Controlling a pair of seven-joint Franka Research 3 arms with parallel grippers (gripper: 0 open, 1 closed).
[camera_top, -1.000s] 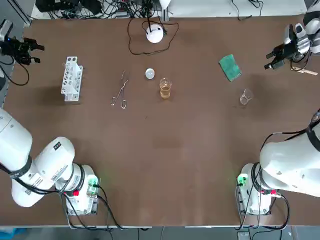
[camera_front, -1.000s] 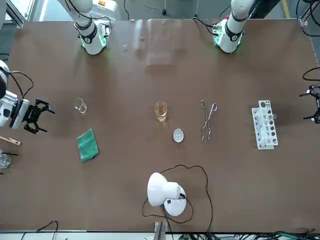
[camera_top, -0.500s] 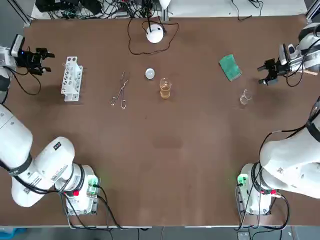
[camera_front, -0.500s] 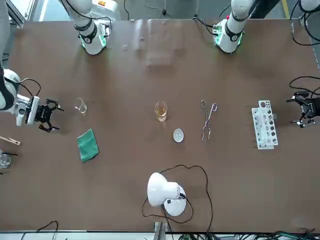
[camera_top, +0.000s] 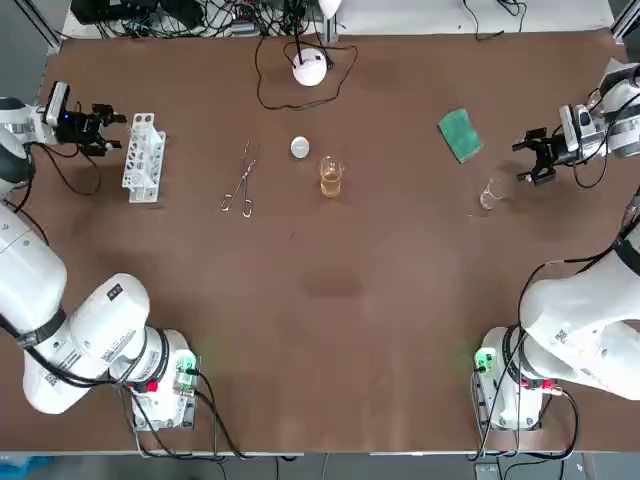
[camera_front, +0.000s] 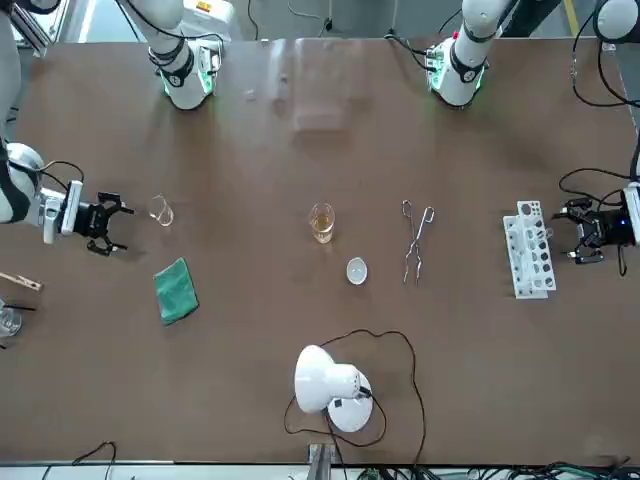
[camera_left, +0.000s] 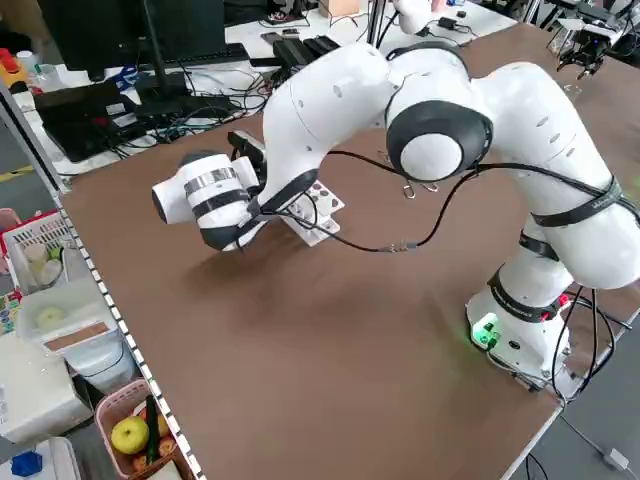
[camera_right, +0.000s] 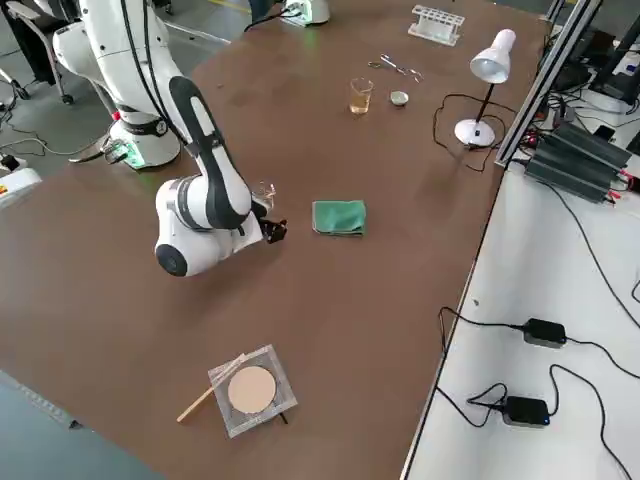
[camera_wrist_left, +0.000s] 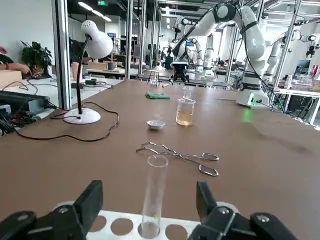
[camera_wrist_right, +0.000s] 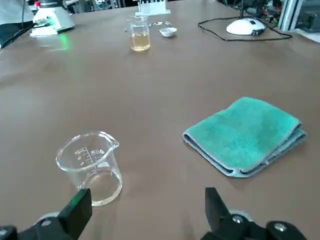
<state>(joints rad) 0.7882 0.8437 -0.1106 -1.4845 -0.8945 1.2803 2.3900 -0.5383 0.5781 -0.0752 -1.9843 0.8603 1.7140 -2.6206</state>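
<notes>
My left gripper (camera_top: 115, 131) hovers open just outside the white test tube rack (camera_top: 143, 157) at the table's far left. In the left wrist view its fingers (camera_wrist_left: 90, 202) stand apart around one glass tube (camera_wrist_left: 154, 192) standing in the rack (camera_wrist_left: 120, 226). My right gripper (camera_top: 527, 158) is open at the far right, a short way from a small empty beaker (camera_top: 489, 194), with a folded green cloth (camera_top: 460, 134) nearby. In the right wrist view the beaker (camera_wrist_right: 92, 167) lies ahead of the fingers, apart from them, and the cloth (camera_wrist_right: 247, 135) is beside it.
Mid-table stand a beaker of amber liquid (camera_top: 331, 177), a small white dish (camera_top: 300, 148) and metal tongs (camera_top: 240, 180). A white desk lamp (camera_top: 310, 68) with a looped cable sits at the far edge. A mesh pad with a wooden stick (camera_right: 250, 390) lies past my right gripper.
Both grippers moved inward over the table: the left one toward the test tube rack, the right one toward the small empty beaker. Both stayed open.
</notes>
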